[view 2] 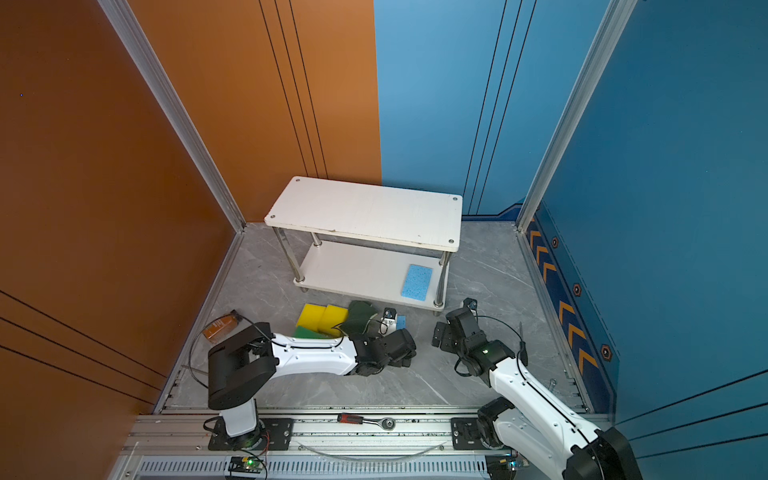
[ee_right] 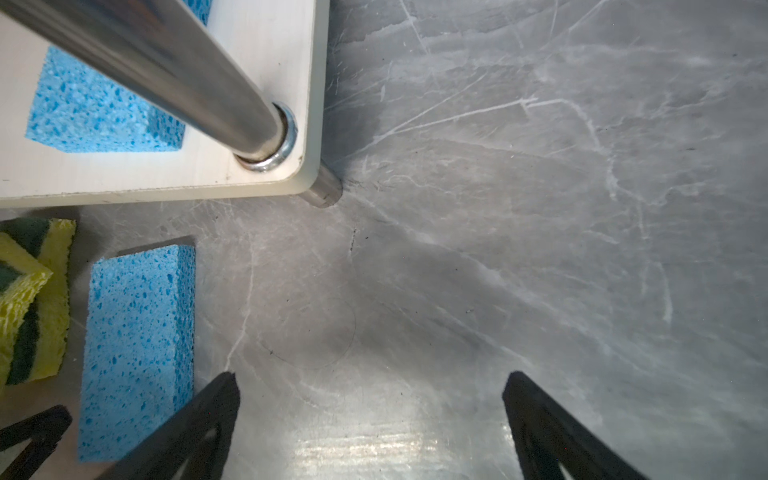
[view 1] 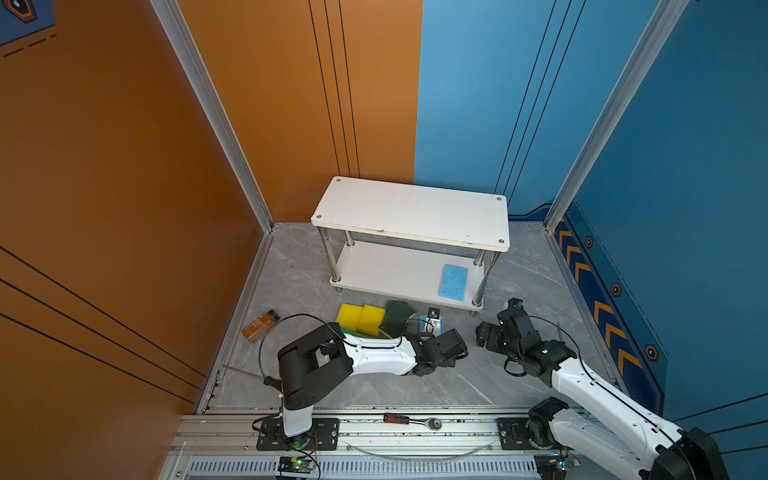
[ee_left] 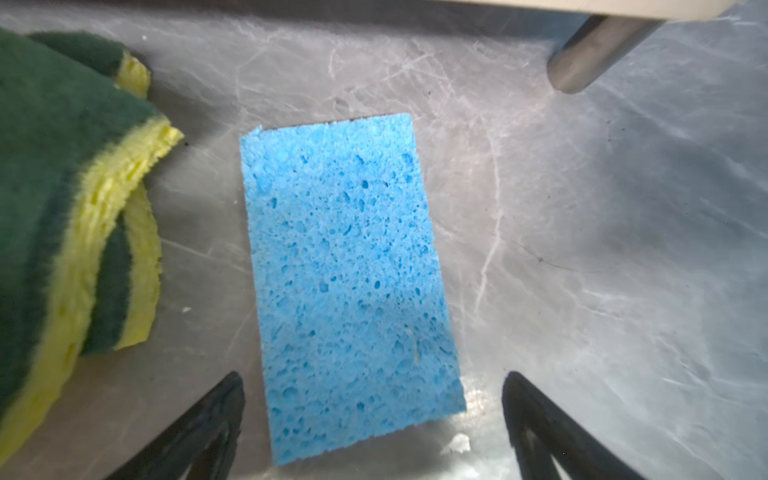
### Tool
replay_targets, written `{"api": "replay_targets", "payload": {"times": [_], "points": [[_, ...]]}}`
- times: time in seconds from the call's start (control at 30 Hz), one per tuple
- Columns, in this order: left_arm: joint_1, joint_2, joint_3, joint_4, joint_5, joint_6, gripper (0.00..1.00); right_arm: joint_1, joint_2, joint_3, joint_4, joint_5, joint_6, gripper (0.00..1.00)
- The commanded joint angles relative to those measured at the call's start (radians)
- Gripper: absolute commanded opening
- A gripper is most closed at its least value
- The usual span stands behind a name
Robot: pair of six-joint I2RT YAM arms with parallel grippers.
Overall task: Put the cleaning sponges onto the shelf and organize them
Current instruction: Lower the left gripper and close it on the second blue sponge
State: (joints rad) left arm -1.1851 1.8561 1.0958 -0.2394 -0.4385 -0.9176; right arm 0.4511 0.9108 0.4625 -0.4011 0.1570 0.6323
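The shelf [view 1: 411, 212] stands at the back of the grey floor in both top views. One light blue sponge [view 1: 454, 281] lies on the right end of its lower board [view 1: 386, 270]. A second light blue sponge [ee_left: 349, 282] lies flat on the floor before the shelf. My left gripper [ee_left: 374, 378] hangs open just above it, a finger on either side of its near end, not touching. Two dark green wavy sponges [ee_left: 62, 166] lie stacked beside it. Two yellow blocks [view 1: 359, 318] and a light green one [view 2: 305, 332] lie further left. My right gripper [ee_right: 372, 378] is open over bare floor by the shelf's front right foot [ee_right: 326, 193].
A small brown bottle [view 1: 260, 325] lies on the floor near the left wall. A red-handled ratchet tool [view 1: 409, 419] rests on the front rail. The shelf's metal post [ee_right: 166, 70] stands close to my right gripper. Orange and blue walls enclose the floor.
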Motion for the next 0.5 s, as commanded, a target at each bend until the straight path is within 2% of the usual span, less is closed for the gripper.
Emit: {"api": "replay_targets", "payload": {"times": [0.0,0.47], "points": [[0.002,0.022,0.021,-0.058,-0.018,-0.025,0.98,-0.003,-0.003,-0.01,-0.006,-0.008,-0.014,0.98],[0.002,0.07,0.036,-0.083,-0.006,-0.027,0.98,-0.006,-0.007,-0.014,-0.001,-0.01,-0.014,0.98]]}}
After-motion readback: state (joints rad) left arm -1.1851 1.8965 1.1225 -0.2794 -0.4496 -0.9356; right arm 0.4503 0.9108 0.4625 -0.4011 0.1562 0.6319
